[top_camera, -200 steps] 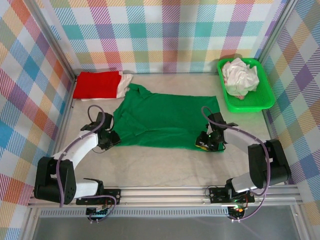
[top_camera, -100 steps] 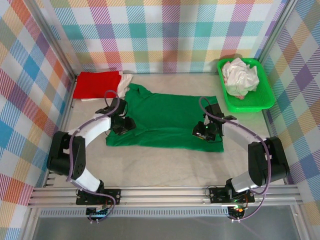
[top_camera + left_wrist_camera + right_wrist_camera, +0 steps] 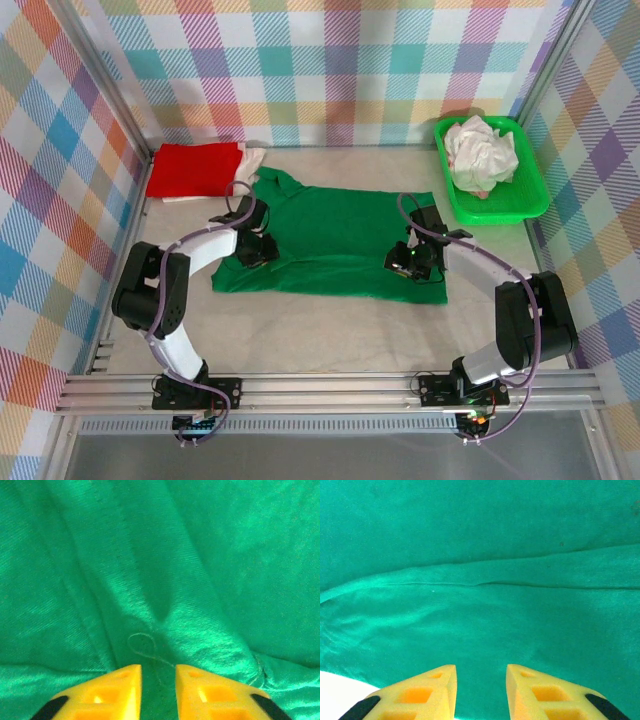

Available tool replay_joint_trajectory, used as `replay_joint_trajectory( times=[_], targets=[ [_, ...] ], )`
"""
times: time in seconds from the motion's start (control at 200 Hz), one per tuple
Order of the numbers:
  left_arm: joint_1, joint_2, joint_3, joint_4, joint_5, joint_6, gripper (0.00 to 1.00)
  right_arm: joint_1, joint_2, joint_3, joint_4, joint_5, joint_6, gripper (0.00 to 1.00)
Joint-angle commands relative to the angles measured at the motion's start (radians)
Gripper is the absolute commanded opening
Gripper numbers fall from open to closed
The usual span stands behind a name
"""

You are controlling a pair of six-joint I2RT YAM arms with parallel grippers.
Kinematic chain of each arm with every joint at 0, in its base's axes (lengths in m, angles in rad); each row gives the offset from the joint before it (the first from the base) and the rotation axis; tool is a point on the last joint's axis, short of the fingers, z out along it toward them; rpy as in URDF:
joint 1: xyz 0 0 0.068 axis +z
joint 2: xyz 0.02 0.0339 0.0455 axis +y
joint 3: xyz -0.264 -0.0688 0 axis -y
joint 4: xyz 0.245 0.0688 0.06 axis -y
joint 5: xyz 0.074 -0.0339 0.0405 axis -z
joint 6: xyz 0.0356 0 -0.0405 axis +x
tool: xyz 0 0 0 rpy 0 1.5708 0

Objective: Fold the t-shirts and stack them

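The dark green t-shirt (image 3: pixel 330 240) lies across the middle of the table with its near part folded over, so it makes a wide band. My left gripper (image 3: pixel 256 247) sits low over the shirt's left part, open by a narrow gap, with green cloth (image 3: pixel 165 570) showing between and beyond the fingers (image 3: pixel 117 690). My right gripper (image 3: pixel 403 263) hovers over the shirt's right part, open, above smooth green cloth (image 3: pixel 485 605) with a fold line running across. A folded red t-shirt (image 3: pixel 195 168) lies at the back left on a white one (image 3: pixel 255 160).
A bright green plastic tray (image 3: pixel 500 212) at the back right holds crumpled white t-shirts (image 3: pixel 480 150). Checked walls enclose the table on three sides. Bare grey table (image 3: pixel 320 330) stretches between the green shirt and the arm bases. A patch of table (image 3: pixel 335 685) shows beside the right fingers.
Both grippers moved away from the bases, while the shirt's near edge stayed in place. Since half a second ago the left gripper slid slightly further in; the right one stayed put.
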Motion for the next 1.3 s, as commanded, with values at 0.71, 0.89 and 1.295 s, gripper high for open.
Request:
replay_joint_trajectory(
  times=[0.71,0.89,1.295],
  targets=[
    [-0.064,-0.151,-0.103,-0.061,-0.062,-0.073,0.26,0.003,0.001,0.019,0.003,0.002,-0.010,0.34],
    [-0.068,-0.114,-0.116,-0.007,-0.056,-0.079,0.32,0.002,0.007,0.015,0.012,-0.008,-0.006,0.34],
    [-0.076,-0.008,-0.002,0.002,-0.081,-0.036,0.07,0.002,-0.025,-0.001,0.003,-0.004,0.003,0.34]
  ],
)
